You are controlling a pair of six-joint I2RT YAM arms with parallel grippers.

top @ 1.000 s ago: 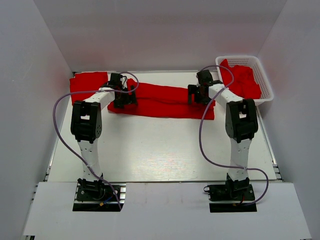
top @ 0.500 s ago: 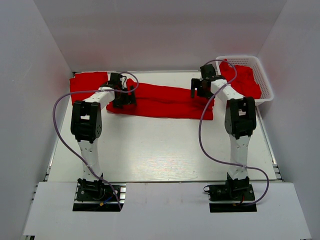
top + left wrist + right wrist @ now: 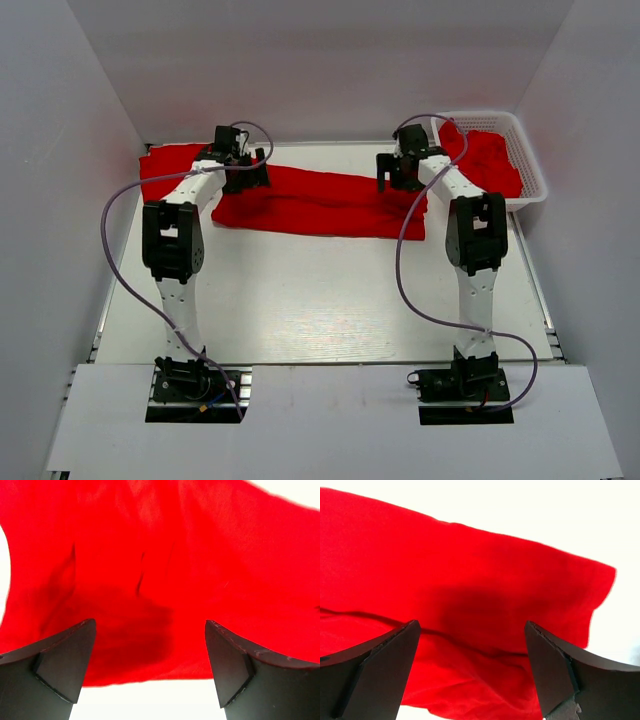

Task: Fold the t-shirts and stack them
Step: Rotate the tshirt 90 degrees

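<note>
Top external view: the plain red cloth t-shirt lies as a long folded band across the white table. Both arms have shifted to its far edge. The left gripper and right gripper stand wide open and empty. The lengthwise fold appears in place; the crosswise fold is not yet made.

2 white arms with black joints, looping purple cables and black wedge-shaped jaws.
</note>
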